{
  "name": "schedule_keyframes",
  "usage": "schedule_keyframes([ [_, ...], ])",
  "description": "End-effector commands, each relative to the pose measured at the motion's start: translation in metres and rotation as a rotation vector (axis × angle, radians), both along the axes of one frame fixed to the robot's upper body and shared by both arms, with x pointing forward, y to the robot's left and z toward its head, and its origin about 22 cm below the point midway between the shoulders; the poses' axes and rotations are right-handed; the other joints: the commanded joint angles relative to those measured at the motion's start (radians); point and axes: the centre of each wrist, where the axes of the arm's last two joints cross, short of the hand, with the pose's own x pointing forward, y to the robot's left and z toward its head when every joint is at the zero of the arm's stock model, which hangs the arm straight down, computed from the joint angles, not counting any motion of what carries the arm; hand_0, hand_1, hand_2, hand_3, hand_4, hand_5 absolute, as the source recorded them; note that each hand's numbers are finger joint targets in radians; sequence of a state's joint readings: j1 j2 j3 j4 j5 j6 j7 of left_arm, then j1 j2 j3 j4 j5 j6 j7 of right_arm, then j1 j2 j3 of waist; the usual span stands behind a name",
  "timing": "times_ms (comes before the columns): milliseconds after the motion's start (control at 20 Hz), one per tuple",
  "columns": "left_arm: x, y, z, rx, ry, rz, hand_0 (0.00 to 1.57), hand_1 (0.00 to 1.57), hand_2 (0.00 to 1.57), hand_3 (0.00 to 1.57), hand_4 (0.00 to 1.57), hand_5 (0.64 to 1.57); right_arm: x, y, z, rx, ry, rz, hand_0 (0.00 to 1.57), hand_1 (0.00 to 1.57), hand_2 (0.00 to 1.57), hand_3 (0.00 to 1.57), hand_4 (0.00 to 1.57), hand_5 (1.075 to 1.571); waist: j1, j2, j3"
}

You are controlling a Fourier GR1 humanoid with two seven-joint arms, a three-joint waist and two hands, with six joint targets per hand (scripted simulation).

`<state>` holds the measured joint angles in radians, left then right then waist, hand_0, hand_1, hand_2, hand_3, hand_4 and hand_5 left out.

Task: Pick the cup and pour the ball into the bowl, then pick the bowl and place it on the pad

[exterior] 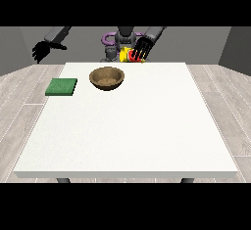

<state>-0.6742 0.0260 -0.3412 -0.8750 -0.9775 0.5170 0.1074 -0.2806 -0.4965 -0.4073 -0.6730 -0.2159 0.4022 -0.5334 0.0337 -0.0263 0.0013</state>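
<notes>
Grey walls, pale plank floor, big white table (127,126) filling the middle of the front view. Your robot sits small at the far edge.

Wooden bowl (106,78) stands upright on the table near the far edge, mouth up, a little toward the view's left. Green pad (62,87) lies flat at the table's left edge, just beside the bowl but apart from it. That layout suits the task: bowl first as the pour target, then a short carry sideways to the pad.

The cup (129,55) is the yellow-and-red thing at the far edge, lifted clear of the table. The hand at the view's right (141,51) has its dark fingers curled across the front of it, so you're holding it. It hangs behind and to the right of the bowl, not over it yet.

Cup axis: it looks tipped, long axis closer to sideways than upright, with the yellow end toward the view's left, on the bowl's side. Which end is the mouth I can't tell; the fingers cover too much. No ball is visible, neither in the cup nor in the bowl.

The hand at the view's left (41,51) hangs in the air off the table's far-left corner, fingers spread and drooping, holding nothing. Likely parked out of the way.

My judgement: pour not done, bowl not yet moved.
</notes>
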Motion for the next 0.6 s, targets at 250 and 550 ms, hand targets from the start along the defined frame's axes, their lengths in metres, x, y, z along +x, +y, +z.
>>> schedule_keyframes([
  [250, -0.011, -0.051, 0.021, 0.239, -0.071, 0.004, 0.55, 0.55, 1.57, 1.57, 0.93, 1.565, 0.047, 0.031, 0.017, -0.038, 0.009, 0.034, 0.00, 0.00, 0.00, 0.18, 0.00, 1.534, -0.020, 0.010, -0.0008],
  [550, -0.025, -0.064, 0.018, 0.386, -0.138, -0.061, 0.37, 0.37, 1.57, 1.57, 0.90, 1.570, 0.059, 0.030, 0.029, -0.047, 0.009, 0.017, 0.00, 0.00, 0.00, 0.27, 0.00, 1.527, 0.003, 0.018, -0.0009],
])
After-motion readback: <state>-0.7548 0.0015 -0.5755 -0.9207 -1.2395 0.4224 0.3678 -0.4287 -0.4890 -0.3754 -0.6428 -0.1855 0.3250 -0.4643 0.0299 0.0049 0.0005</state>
